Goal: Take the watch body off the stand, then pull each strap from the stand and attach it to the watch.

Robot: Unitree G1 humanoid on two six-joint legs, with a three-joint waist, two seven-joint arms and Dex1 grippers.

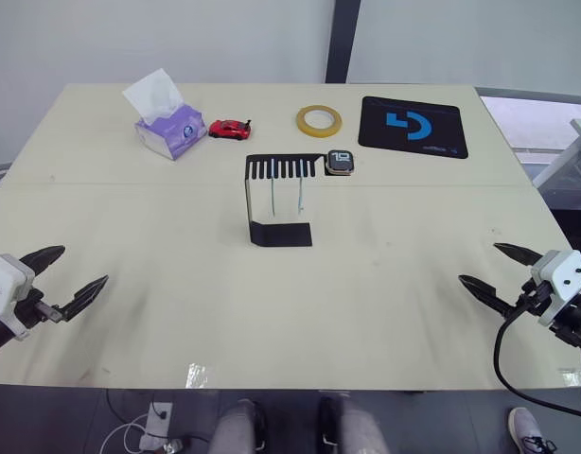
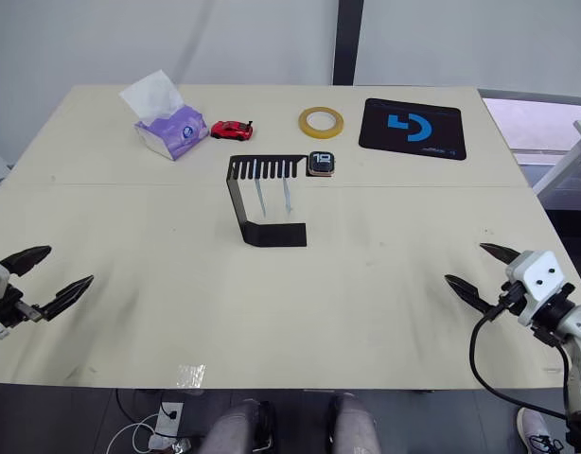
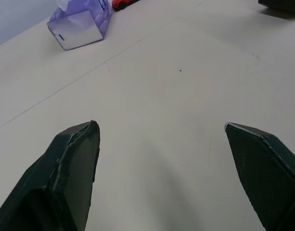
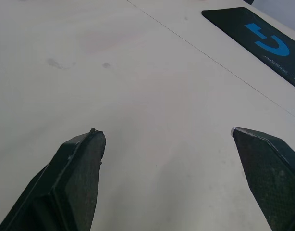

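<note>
Stand [image 1: 279, 203] sits upright near table [image 1: 177, 312] centre, slightly toward 12 o'clock, base flat on the surface, comb-slotted top plate above it. Watch body [image 1: 340, 162] rests on the 3 o'clock end of the top plate, screen up with white digits showing. Two straps [image 1: 287, 193] hang down from the comb slots, side by side, pale blue-grey, lower ends above the base. Left gripper [image 1: 75, 273] at about 8 o'clock of the table, low over the surface, jaws spread wide, nothing between them; left wrist view shows both fingers [image 3: 70, 168] apart over bare tabletop. Right gripper [image 1: 489, 268] at about 4 o'clock, also low, jaws wide apart and empty; right wrist view shows fingers [image 4: 75, 173] parted over bare tabletop. Both grippers well apart from the stand. Tissue box [image 1: 167, 128] at 11 o'clock with a white tissue poking up, red toy car [image 1: 230, 130] just beside it toward 3 o'clock. Yellow tape ring [image 1: 319, 120] lies flat at 12 o'clock, beyond the stand. Black mat [image 1: 413, 126] with blue logo at 1 o'clock, flat, near the tape ring, not touching. A seam line crosses the table from 9 to 3 o'clock behind the stand base
</note>
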